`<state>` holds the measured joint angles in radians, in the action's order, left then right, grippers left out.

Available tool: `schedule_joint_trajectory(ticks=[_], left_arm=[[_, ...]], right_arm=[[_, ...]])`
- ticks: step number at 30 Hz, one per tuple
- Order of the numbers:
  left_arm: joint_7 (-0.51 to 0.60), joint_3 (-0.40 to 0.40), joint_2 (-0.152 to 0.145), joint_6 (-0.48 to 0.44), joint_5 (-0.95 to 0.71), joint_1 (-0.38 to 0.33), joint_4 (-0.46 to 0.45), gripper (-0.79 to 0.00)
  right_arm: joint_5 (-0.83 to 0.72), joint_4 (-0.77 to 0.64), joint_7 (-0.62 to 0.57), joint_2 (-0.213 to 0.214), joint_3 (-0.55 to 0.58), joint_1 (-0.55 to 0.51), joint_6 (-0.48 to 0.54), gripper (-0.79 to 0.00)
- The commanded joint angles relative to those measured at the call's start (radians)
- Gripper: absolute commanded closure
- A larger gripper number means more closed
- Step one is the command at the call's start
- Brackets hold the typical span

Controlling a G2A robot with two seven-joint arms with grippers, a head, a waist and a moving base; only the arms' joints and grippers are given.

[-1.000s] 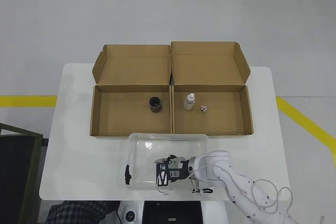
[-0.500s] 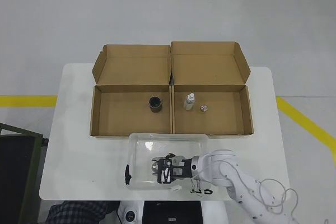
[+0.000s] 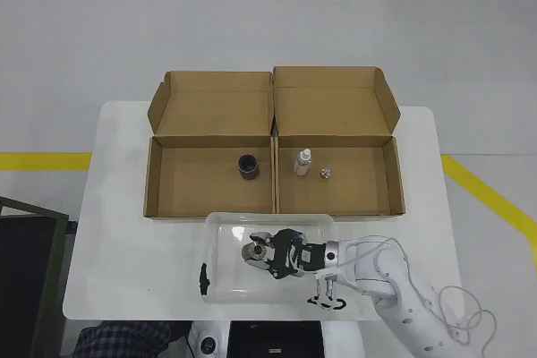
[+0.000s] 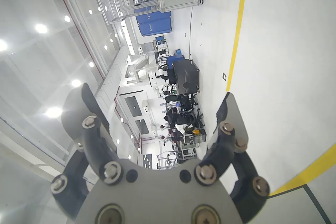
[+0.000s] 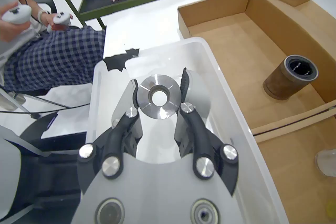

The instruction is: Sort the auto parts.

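My right gripper (image 3: 253,252) (image 5: 159,89) hovers above the clear plastic bin (image 3: 217,224) (image 5: 225,88), shut on a silver metal disc (image 3: 250,253) (image 5: 147,101) with a round centre hole. Its two fingers press the disc's opposite edges. The left cardboard box (image 3: 174,192) (image 5: 236,33) holds a dark cylindrical bushing (image 3: 248,165) (image 5: 290,76) standing upright. In the right cardboard box (image 3: 367,192) stand a small white bottle-shaped part (image 3: 302,162) and a tiny pale part (image 3: 325,174). My left gripper (image 4: 157,109) is open, holds nothing and points out into the room.
Both boxes sit side by side at the table's far half with lids folded back. A strip of black tape (image 3: 202,279) (image 5: 119,61) clings to the bin's left rim. White tabletop (image 3: 116,233) lies bare on both sides of the bin.
My right gripper has risen above the bin with the disc between its fingers, and its arm has swung outward to the right.
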<state>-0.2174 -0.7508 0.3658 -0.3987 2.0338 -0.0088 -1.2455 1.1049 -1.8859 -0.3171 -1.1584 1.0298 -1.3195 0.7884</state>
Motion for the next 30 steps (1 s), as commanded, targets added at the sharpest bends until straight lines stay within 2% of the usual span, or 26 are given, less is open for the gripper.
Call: schedule_joint_trajectory(ticks=[1, 17, 24, 30], left_arm=[[0.0, 0.0, 0.0, 0.0, 0.0, 0.0, 0.0, -0.785], [0.0, 0.0, 0.0, 0.0, 0.0, 0.0, 0.0, -0.785], [0.0, 0.0, 0.0, 0.0, 0.0, 0.0, 0.0, -0.785], [0.0, 0.0, 0.0, 0.0, 0.0, 0.0, 0.0, -0.785]], right_arm=[[-0.022, -0.005, 0.029, 0.003, 0.017, -0.009, -0.001, 0.0], [-0.113, 0.034, 0.211, 0.005, 0.077, -0.021, -0.055, 0.0], [-0.095, 0.058, 0.231, -0.006, 0.046, 0.03, -0.116, 0.0], [-0.031, 0.083, 0.177, -0.018, -0.002, 0.095, -0.165, 0.0]])
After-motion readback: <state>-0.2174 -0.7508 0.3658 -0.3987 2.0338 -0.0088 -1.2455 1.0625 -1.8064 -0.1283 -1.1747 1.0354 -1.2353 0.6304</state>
